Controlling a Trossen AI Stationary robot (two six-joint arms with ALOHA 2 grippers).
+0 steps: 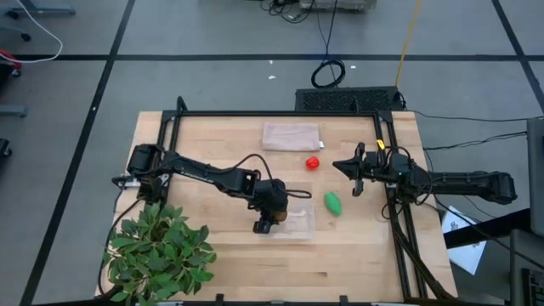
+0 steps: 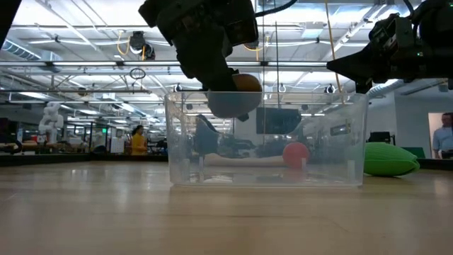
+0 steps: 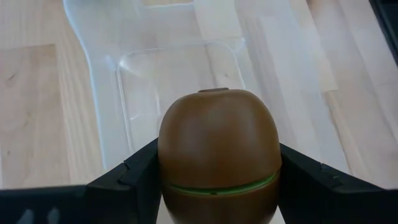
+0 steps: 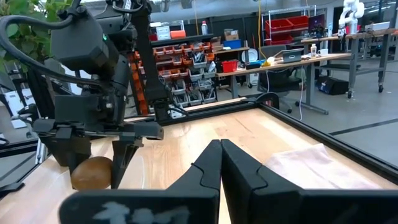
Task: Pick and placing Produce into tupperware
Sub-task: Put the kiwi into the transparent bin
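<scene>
My left gripper [image 3: 217, 186] holds the brown kiwi [image 3: 217, 143] and hangs over the clear tupperware [image 1: 299, 219], near its left end. In the low view the kiwi [image 2: 246, 83] sits at about the height of the tupperware's rim [image 2: 269, 95]. The red fruit [image 1: 314, 161] rests on the table beyond the tupperware, and the green oval [image 1: 332, 203] lies on the table to the right of it. My right gripper [image 1: 353, 170] waits shut, above the table right of the red fruit. My left gripper pinches the kiwi between its two fingers [image 3: 134, 177], one on each side of the fruit's widest part [image 3: 169, 158]. The fingers come from above, pointing down. The kiwi is lifted clear, above the tupperware's floor [image 3: 180, 81].
A pinkish-beige flat rectangle [image 1: 291, 136] lies near the far edge. A leafy potted plant [image 1: 157, 251] stands at the near left corner. A black frame [image 1: 280, 113] runs along the table's far and side edges. Bare wood lies to the near side of the tupperware.
</scene>
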